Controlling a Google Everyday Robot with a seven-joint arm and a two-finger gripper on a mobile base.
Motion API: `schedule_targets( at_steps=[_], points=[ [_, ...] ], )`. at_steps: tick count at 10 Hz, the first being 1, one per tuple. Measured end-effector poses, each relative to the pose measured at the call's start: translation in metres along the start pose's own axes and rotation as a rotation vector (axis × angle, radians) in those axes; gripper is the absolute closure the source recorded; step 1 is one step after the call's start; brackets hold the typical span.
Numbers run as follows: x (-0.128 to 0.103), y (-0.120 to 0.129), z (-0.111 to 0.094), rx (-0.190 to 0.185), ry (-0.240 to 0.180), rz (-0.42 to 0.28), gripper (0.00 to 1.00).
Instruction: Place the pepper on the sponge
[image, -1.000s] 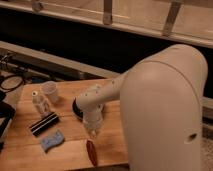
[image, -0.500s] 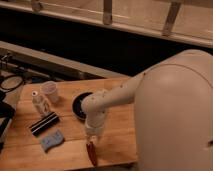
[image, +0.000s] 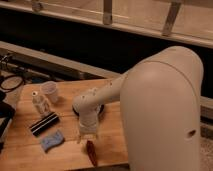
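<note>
Pepper (image: 91, 151), red & elongated, lies on the wooden table (image: 115, 145) right under the gripper (image: 87, 136), close to the table's front edge. It's not on the sponge. Gripper points straight down w/ its tip just above the pepper's upper end. Can't tell if the two touch, but the gripper is open.

Above the gripper, the white wrist rises & bends into the big white arm (image: 160, 110), which fills most of the view's right half. Behind the wrist sits a dark round dish (image: 101, 109), partly hidden by the arm.

Toward the view's left, the blue sponge (image: 52, 141) lies flat on the table, near the pepper but apart from it, w/ bare wood between. Just behind the sponge is a black block (image: 44, 123) w/ pale stripes, set at an angle. Further back stands a small white bottle (image: 40, 103), upright, & beside it a pale cup (image: 50, 91), also upright, near the table's back edge.

At the far left edge are some dark items, too dim to identify. Beyond the table runs a dark counter front w/ a light ledge & metal posts (image: 107, 12) along the top.
</note>
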Motion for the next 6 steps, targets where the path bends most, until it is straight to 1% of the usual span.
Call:
schedule_targets(
  at_steps=[1, 3, 5, 6],
  points=[
    [0.000, -0.001, 0.016, 0.000, 0.045, 0.013, 0.20],
    [0.004, -0.008, 0.039, -0.009, 0.115, 0.044, 0.20],
    [0.010, -0.014, 0.052, -0.021, 0.163, 0.073, 0.20],
    [0.013, -0.015, 0.054, -0.021, 0.172, 0.076, 0.20]
  ],
)
